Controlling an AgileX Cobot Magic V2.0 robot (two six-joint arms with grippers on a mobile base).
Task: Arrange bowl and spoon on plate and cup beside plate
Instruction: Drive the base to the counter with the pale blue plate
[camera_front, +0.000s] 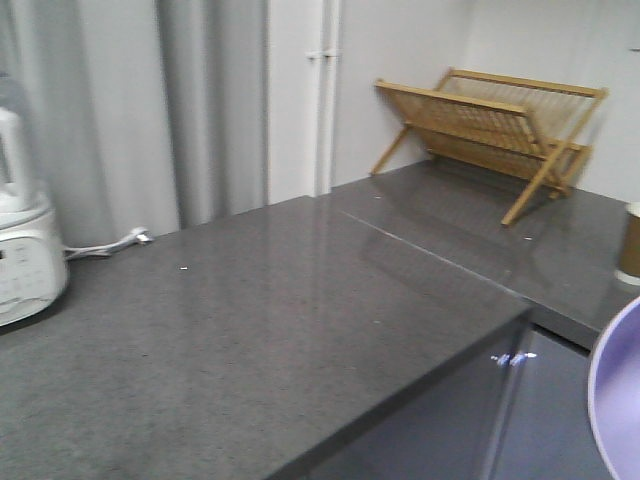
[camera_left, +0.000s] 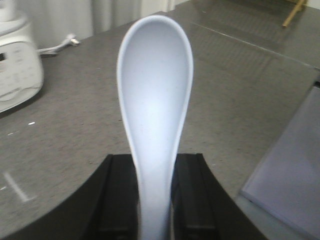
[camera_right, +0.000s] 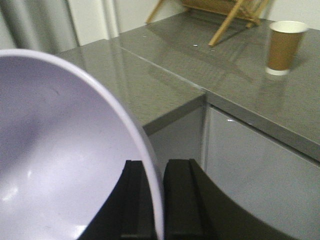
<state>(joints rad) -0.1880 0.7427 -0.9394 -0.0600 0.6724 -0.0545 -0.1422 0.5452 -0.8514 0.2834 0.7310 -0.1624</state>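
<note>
Holding both pieces aloft, we are pinching the spoon (camera_left: 155, 100) by its handle in the left gripper (camera_left: 155, 197) and the bowl (camera_right: 60, 150) by its rim in the right gripper (camera_right: 154, 200). The plate is not showing, so we are judging that finding it comes next. Farther off, the cup (camera_right: 284, 47) is standing near the bamboo dish rack (camera_front: 490, 125), with a blender (camera_front: 25, 240) sitting far left.

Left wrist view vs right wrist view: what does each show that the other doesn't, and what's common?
Only left wrist: the spoon, clamped by its handle in the left gripper, and a white blender base at the back of the counter.
Only right wrist: the bowl, held by its rim in the right gripper, and the cup standing upright.
Both: the grey counter and the cabinet front below it.
</note>
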